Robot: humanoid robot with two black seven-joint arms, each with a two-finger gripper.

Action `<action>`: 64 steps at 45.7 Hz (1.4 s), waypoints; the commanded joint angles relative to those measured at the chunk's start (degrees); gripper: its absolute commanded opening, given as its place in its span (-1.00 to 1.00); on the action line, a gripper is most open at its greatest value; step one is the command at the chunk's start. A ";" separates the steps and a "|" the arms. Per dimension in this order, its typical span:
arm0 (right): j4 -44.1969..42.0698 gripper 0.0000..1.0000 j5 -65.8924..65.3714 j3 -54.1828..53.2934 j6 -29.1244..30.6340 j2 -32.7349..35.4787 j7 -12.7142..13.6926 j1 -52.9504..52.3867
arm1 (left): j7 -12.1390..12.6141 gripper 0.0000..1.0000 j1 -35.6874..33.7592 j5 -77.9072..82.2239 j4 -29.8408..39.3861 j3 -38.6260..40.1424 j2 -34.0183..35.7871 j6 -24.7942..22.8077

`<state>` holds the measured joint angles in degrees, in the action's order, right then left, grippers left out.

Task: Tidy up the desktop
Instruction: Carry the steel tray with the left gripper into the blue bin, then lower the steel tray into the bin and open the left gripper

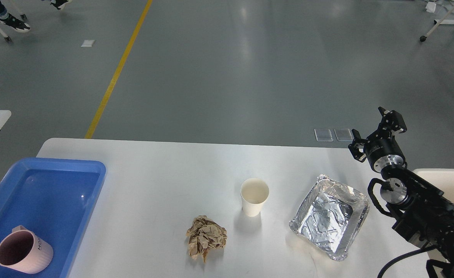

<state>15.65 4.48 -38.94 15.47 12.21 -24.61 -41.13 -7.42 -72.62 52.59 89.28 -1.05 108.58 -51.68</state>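
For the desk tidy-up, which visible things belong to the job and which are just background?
Job:
white rectangular desktop
crumpled brown paper ball
white paper cup
silver foil tray
blue plastic bin
pink ribbed mug
cream-white bin

Background:
yellow floor line
two clear floor plates

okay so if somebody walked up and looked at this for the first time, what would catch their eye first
Probably the shiny crumpled foil tray on the right of the white desktop, with a paper cup standing to its left and a brown paper wad nearer the front. Next, the bright blue bin at the left edge, holding a pink mug in its near corner. The black right gripper hangs over the table's far right corner, holding nothing.
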 commanded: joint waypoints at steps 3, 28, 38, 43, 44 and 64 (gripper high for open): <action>0.09 1.00 0.00 0.00 0.00 0.00 0.00 0.09 | 0.57 -1.00 -0.07 -0.30 -3.84 -6.85 -6.26 9.74; 0.26 1.00 0.00 0.00 0.00 -0.08 0.00 0.00 | 1.44 -1.00 12.41 -19.19 -41.10 -20.75 -44.76 28.12; 0.53 1.00 -0.09 0.09 0.00 -0.70 0.00 -0.35 | 3.29 -1.00 17.68 -20.42 -53.93 -20.66 -55.75 29.79; 0.53 1.00 0.00 0.09 0.00 -0.87 0.00 -0.44 | 3.11 -1.00 20.85 -20.42 -62.63 -20.66 -62.51 29.79; 0.53 1.00 -0.09 0.09 0.00 -0.87 0.00 -0.44 | 3.03 -1.00 21.55 -20.51 -64.65 -20.74 -64.01 29.79; 0.53 1.00 0.00 0.09 -0.09 -1.84 0.00 -0.44 | 3.81 -1.00 25.77 -19.46 -77.59 -21.71 -78.52 29.88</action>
<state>16.09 4.46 -38.85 15.38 10.37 -24.61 -41.49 -4.16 -47.23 32.49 11.79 -22.47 31.98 -22.12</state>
